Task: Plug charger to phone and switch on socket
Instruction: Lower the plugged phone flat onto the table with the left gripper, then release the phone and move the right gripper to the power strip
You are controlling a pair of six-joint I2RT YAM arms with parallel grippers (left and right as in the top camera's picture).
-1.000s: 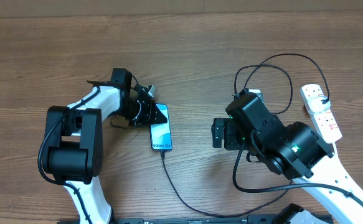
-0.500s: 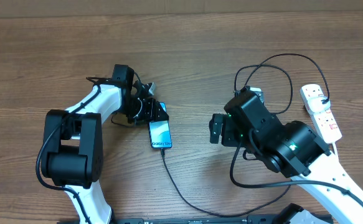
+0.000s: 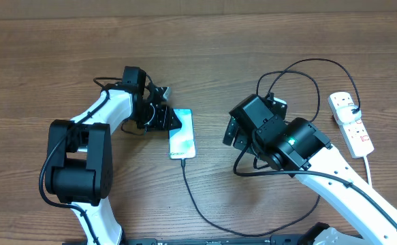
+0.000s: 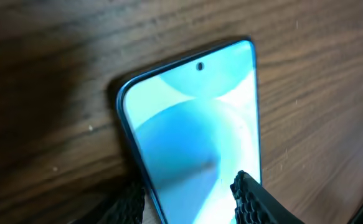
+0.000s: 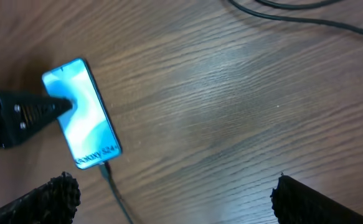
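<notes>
Brown wood-grain table point(image 3: 48, 54). Phone point(image 3: 182, 134) lies flat left of centre, screen up. "Galaxy S24" reads clearest in the right-wrist view, at its near end. Charger point(image 3: 197, 204) enters that end. Socket point(image 3: 351, 121), far right, shows overhead only. Left gripper point(image 4: 190, 205): fingers partly apart over the screen's long edges, contact unclear. Right gripper point(image 5: 181, 202): fully spread, empty, right of the phone.

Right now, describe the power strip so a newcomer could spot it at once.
On the wooden table, look to the far right edge in the overhead view. The socket lies there at a slant, a long white strip with a white cord leaving its lower end. Its small red switches and white body set it apart from the thin black charger looping beside it.
</notes>
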